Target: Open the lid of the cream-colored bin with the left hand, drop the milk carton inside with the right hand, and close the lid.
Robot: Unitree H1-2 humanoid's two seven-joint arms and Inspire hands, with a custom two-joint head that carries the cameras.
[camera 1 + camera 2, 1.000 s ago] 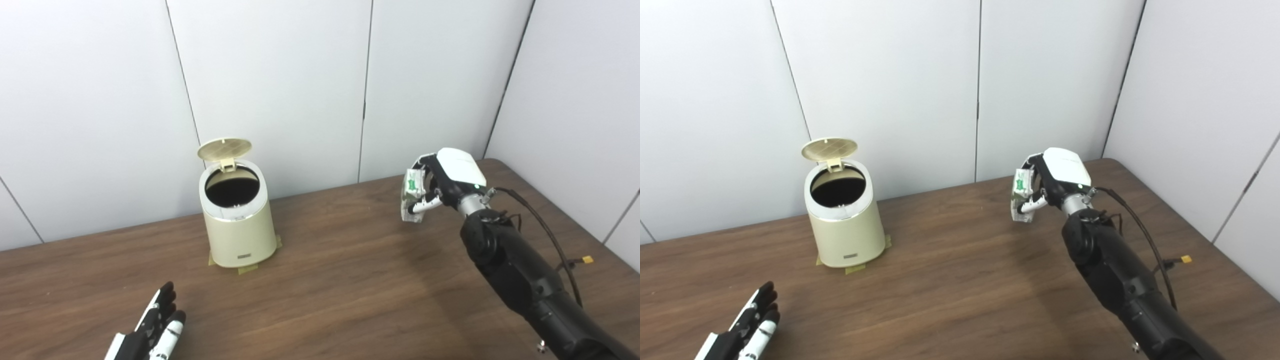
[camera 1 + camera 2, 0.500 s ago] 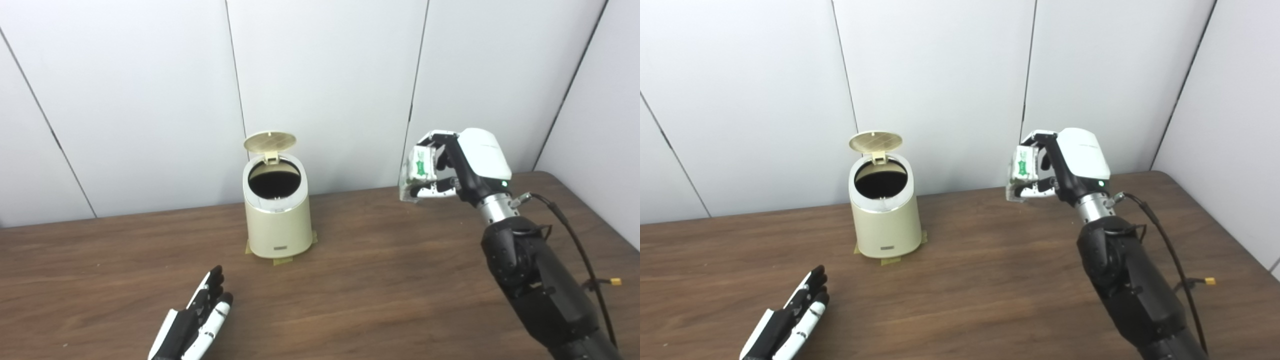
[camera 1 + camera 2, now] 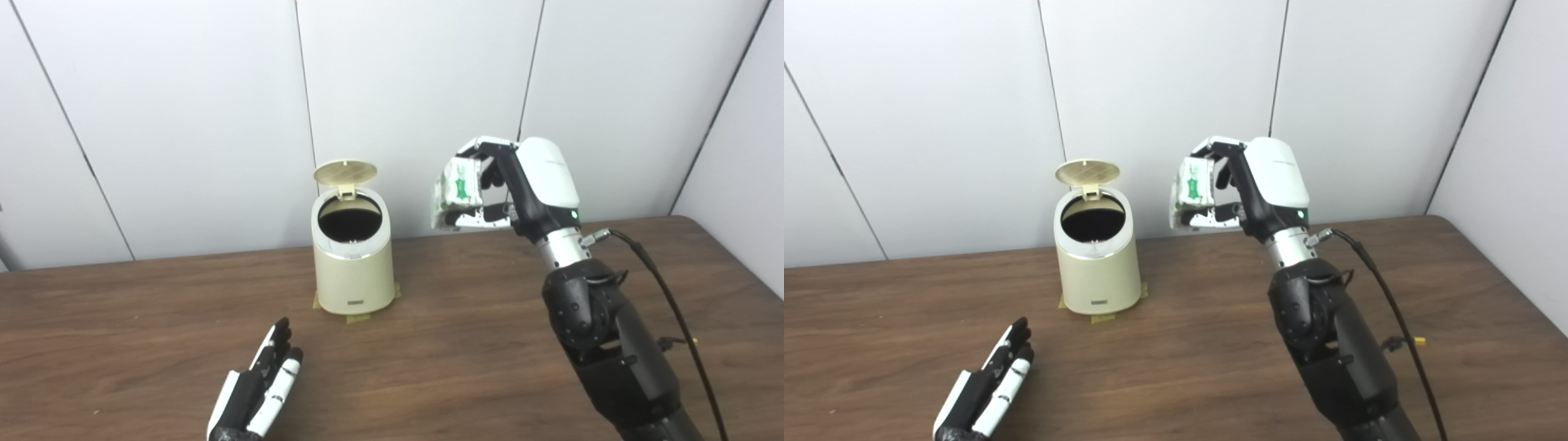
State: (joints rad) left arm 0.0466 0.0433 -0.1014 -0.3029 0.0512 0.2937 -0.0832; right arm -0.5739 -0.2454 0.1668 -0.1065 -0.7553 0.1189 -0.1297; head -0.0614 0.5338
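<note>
The cream-colored bin stands on the brown table near the wall, its round lid tipped up at the back and its dark mouth showing. My right hand is raised to the right of the bin, above the height of its rim, shut on the white and green milk carton. The carton hangs in the air, apart from the bin. Low at the front, my left hand lies open and flat over the table, holding nothing.
Yellow tape patches stick out under the bin's base. A black cable trails from my right wrist over the table's right side. White wall panels close the back and right. The table's right corner is at the back.
My right hand has carried the carton up and left toward the bin. The camera has swung, shifting the whole scene right. The left hand stays flat and the lid stays up.
</note>
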